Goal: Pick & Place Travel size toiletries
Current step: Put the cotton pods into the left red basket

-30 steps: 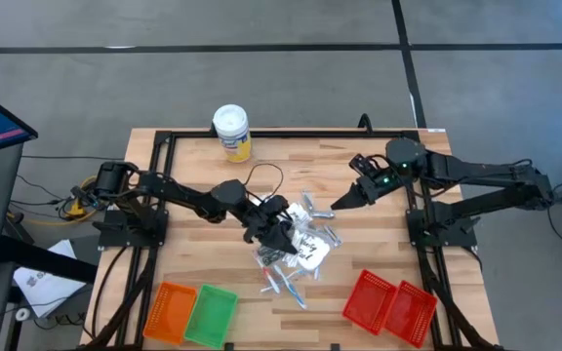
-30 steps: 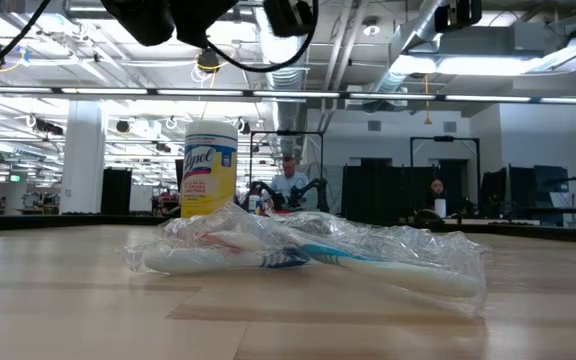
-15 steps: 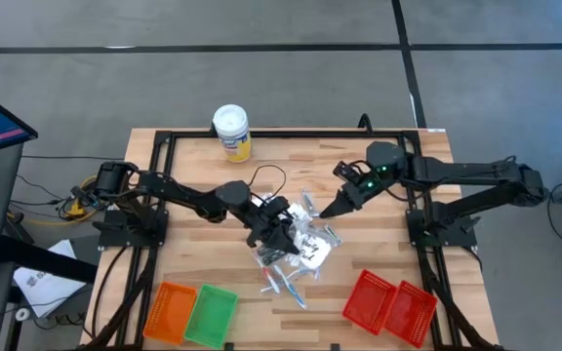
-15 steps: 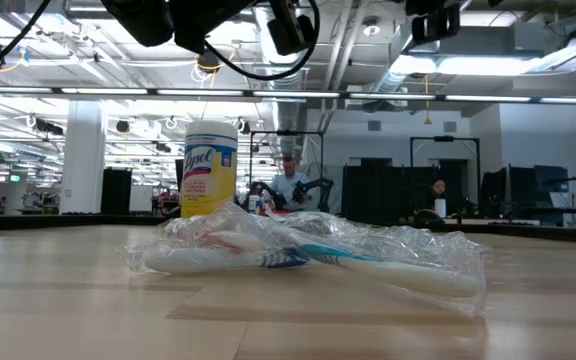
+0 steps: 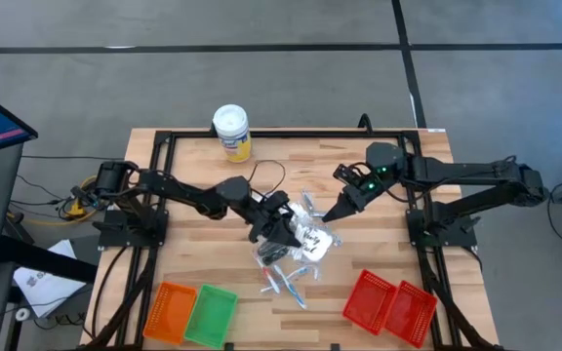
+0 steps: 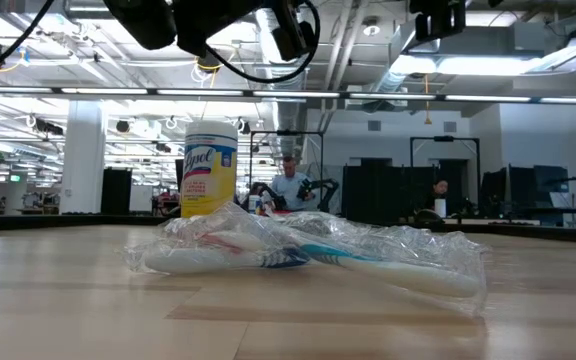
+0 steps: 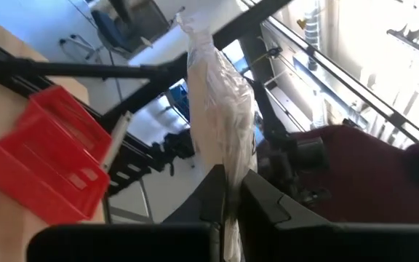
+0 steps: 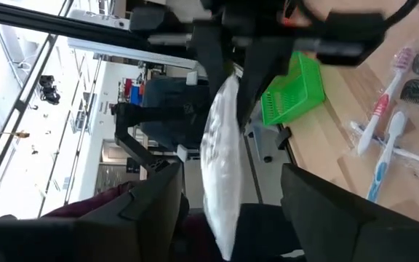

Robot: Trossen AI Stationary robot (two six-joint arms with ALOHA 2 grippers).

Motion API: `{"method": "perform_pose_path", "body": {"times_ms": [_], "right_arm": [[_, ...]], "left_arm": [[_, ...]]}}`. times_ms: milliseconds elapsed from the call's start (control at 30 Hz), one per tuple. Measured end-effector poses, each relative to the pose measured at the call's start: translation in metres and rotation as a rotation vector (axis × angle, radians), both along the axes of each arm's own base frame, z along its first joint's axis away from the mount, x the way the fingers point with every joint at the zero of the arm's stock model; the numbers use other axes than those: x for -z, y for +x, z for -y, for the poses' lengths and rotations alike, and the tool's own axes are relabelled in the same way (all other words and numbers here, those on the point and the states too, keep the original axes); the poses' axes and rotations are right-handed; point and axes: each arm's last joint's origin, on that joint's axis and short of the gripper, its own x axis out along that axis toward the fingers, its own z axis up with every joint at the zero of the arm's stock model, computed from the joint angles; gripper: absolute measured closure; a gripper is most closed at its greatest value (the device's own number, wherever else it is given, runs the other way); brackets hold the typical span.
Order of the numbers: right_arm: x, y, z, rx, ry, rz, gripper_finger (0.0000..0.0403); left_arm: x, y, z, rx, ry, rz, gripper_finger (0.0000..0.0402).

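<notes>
My left gripper point(image 5: 286, 232) is over the middle of the table, shut on a clear plastic packet point(image 5: 312, 239) of toiletries. My right gripper point(image 5: 332, 214) is open right beside it. In the right wrist view its two fingers stand on either side of the packet's free end point(image 8: 220, 160); I cannot tell whether they touch it. More small toiletries lie in a heap point(image 5: 279, 257) below the left gripper. Wrapped toothbrushes point(image 5: 286, 283) lie nearer the table's near edge, and fill the front of the low view point(image 6: 308, 255). My left gripper point(image 7: 228, 191) pinches one end of the clear packet point(image 7: 228, 164) between its two fingers. The packet sticks out beyond the fingertips toward my right gripper, lifted clear of the table, with its crumpled far end point(image 7: 195, 29) free.
A white-lidded yellow canister point(image 5: 231, 130) stands at the far edge. An orange basket point(image 5: 169, 310) and a green basket point(image 5: 211, 314) sit at the near left. Two red baskets point(image 5: 369, 297) point(image 5: 410, 312) sit at the near right. A black frame point(image 5: 291, 134) borders the table.
My right gripper has moved toward the table's left and near edge, up to the packet held by my left gripper, then stayed there. My left gripper has shifted a little toward the far edge with the packet.
</notes>
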Motion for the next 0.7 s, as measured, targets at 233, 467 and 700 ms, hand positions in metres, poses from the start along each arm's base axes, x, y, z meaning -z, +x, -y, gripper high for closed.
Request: {"method": "perform_pose_path", "body": {"times_ms": [233, 467, 700], "right_arm": [[0.0, 0.0, 0.0, 0.001, 0.0, -0.001, 0.0175], [0.0, 0.0, 0.0, 0.001, 0.0, -0.001, 0.018], [0.001, 0.001, -0.001, 0.001, 0.002, -0.007, 0.02]], "left_arm": [[0.0, 0.0, -0.016, -0.029, 0.003, 0.0, 0.0392], [0.001, 0.0, -0.013, 0.013, 0.005, -0.006, 0.0392], [-0.009, 0.003, -0.01, 0.02, 0.007, 0.023, 0.0392]]}}
